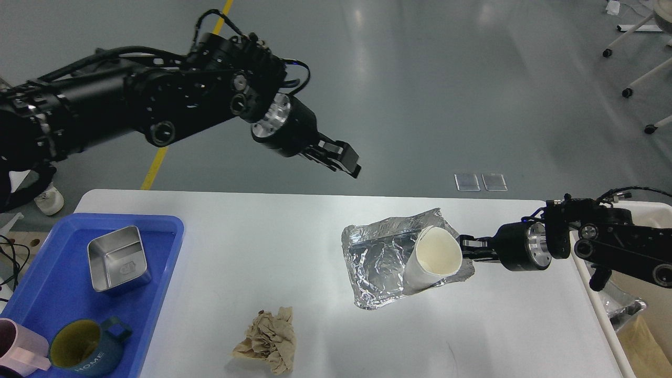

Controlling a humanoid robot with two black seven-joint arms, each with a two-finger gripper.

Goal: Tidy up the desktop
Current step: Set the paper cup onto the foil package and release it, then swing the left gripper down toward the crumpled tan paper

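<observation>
The white surface [294, 262] filled the lower middle of the frame, carrying a crumpled foil sheet [378, 262] with a tilted white paper cup [433, 257] on it at center right, a wad of brown paper [268, 341] near the bottom edge, and a blue tray [157, 273] at lower left. The left gripper [344, 157] hung above the surface's far edge, upper center, holding nothing; whether its fingers were parted I could not tell. The right gripper [467, 247] reached in low from the right, at the cup's rim and foil edge, its grip unclear.
</observation>
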